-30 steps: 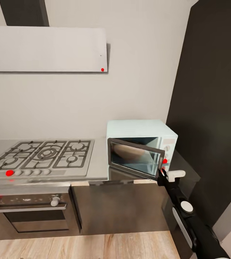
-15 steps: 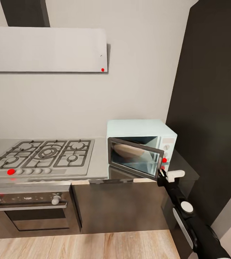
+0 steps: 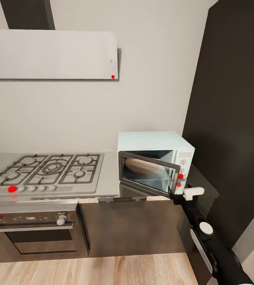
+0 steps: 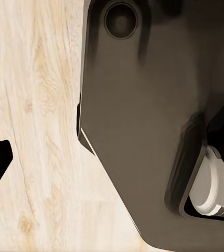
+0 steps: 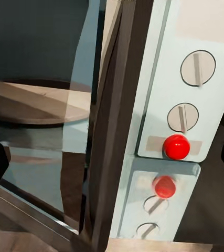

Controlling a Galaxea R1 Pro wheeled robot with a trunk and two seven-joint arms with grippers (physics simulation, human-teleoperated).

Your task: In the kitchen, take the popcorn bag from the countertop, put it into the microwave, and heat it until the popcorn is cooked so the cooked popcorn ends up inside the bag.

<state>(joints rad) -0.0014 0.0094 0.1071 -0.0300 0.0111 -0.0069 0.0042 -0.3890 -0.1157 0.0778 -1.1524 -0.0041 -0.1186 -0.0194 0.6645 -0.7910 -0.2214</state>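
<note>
Head view: the microwave (image 3: 155,160), pale mint-white, stands on the grey surface (image 3: 110,174) beside the gas hob (image 3: 49,169), its dark glass door (image 3: 148,174) partly open. A tan-orange rounded shape inside is the turntable plate, seen through the glass. The right end effector (image 3: 176,194) sits at the door's free edge, just under the control panel (image 5: 182,121). Right wrist view: two dark fingertips stand far apart, one at each side of the picture, spread wide and empty. Panel: two knobs and a red round light; no legible writing. Left end effector: state cannot be told.
</note>
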